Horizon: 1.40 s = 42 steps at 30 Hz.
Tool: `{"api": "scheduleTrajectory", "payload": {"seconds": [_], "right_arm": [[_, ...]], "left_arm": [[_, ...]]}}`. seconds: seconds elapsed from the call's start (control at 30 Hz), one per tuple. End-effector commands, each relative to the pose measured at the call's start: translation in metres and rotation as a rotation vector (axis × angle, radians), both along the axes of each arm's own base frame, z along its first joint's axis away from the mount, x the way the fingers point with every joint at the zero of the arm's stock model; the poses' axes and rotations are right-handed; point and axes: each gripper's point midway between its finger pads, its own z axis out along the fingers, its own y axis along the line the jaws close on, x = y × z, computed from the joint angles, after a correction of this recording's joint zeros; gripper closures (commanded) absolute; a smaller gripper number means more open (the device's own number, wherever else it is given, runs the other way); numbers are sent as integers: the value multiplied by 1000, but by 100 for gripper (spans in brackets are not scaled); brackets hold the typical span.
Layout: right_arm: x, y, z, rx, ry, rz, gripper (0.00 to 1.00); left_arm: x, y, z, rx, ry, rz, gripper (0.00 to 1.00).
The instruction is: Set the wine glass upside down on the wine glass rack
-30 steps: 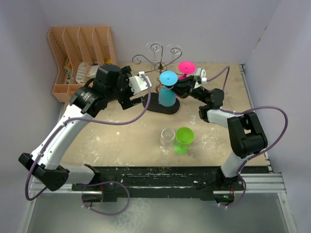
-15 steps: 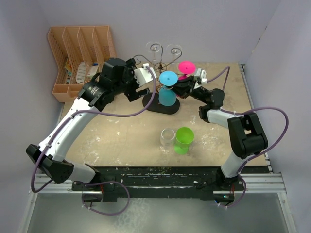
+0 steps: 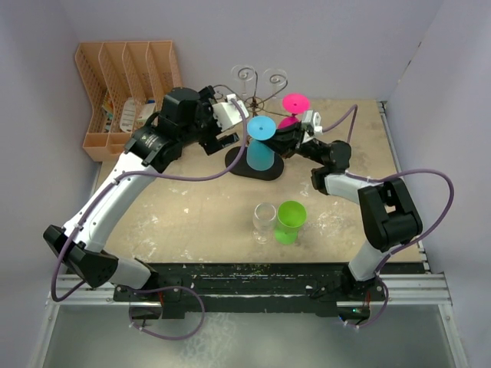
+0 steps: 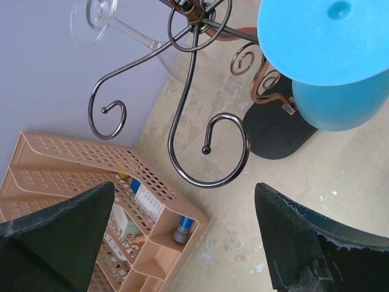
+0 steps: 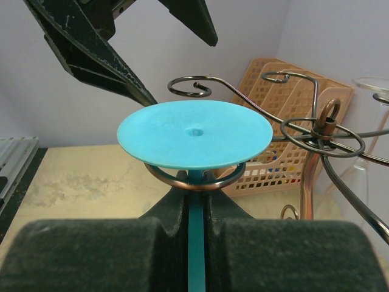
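Observation:
The wine glass rack [image 3: 255, 98] stands on its black oval base [image 3: 238, 162] at the back middle. My right gripper [image 3: 278, 140] is shut on the stem of an upside-down blue wine glass [image 3: 261, 147]. In the right wrist view [image 5: 196, 204] the stem [image 5: 196, 243] passes through a scroll ring [image 5: 159, 176] of the rack, and the blue foot disc [image 5: 194, 134] sits just above the ring. My left gripper [image 3: 229, 124] is open and empty just left of the rack; its wrist view [image 4: 182, 243] shows the scrolls [image 4: 194, 91] and the blue glass [image 4: 328, 61].
A pink glass [image 3: 294, 103] and two clear glasses [image 3: 245, 73] hang on the rack. A clear glass [image 3: 265, 221] and a green one [image 3: 291, 221] stand on the table's front middle. A peach slotted organizer [image 3: 123, 92] is at the back left.
My left arm has swung up and right, close to the rack. The blue glass in my right gripper has shifted slightly left.

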Motion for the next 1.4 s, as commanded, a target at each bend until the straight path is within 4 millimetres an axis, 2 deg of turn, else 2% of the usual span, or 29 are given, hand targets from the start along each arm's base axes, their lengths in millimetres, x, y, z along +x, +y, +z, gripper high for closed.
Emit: {"api": "scheduleTrajectory", "payload": {"seconds": [0.0, 0.57, 0.83, 1.0, 1.37], "right_arm": [[-46, -10, 67, 104, -401, 17, 100], [-58, -27, 76, 155, -414, -85, 100], [-42, -33, 75, 179, -365, -124, 100], [-32, -33, 74, 186, -349, -141, 83], [-25, -35, 72, 181, -321, -175, 63]], "left_arm": [[8, -4, 28, -64, -71, 18, 0], [7, -4, 25, -67, -58, 22, 0], [-4, 0, 31, -78, -42, 14, 0], [-22, 7, 29, -70, -7, -4, 0], [-68, 24, 5, -51, 96, -49, 0]]}}
